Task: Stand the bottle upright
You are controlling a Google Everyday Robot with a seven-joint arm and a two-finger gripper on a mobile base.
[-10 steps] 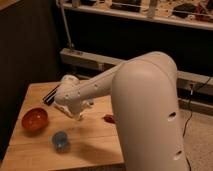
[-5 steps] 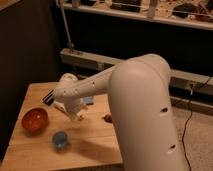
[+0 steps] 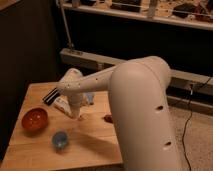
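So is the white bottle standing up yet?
No, tipped: the bottle lies on its side on the table, partly hidden by the arm; the claw points down right beside it.

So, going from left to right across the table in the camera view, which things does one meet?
red bowl → black bar → white bottle → gripper, over the table just right of the bottle → small red-brown piece. The small blue object is level with the bottle in this order, so it is left out.
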